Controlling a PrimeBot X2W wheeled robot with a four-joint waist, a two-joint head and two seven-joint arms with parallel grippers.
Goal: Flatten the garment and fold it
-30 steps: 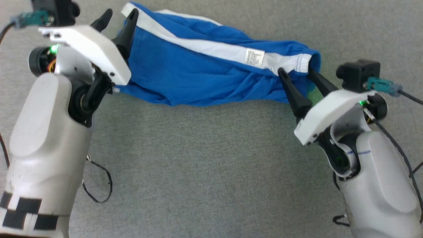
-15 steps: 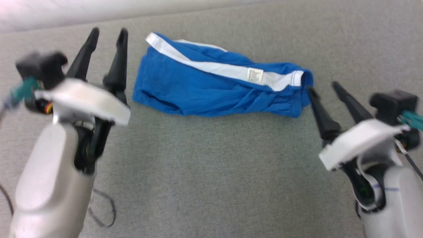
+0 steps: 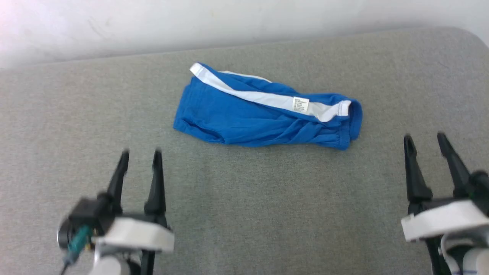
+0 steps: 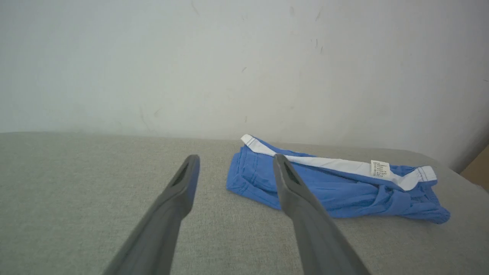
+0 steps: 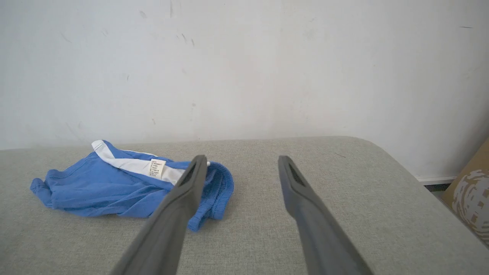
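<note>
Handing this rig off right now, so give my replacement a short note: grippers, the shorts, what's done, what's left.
Left gripper: open, empty, clear of the shorts.
Right gripper: open, empty, off their right end, not touching.
Shorts: on the grey surface near the wall, doubled lengthwise, white stripe and tag on top.
Done: apparently one fold.
Left: smooth the wrinkles at the right end, then probably fold across.

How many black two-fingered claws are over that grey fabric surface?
2. The left gripper at lower left, the right gripper at lower right; both open, clear of the bright blue shorts.
</note>
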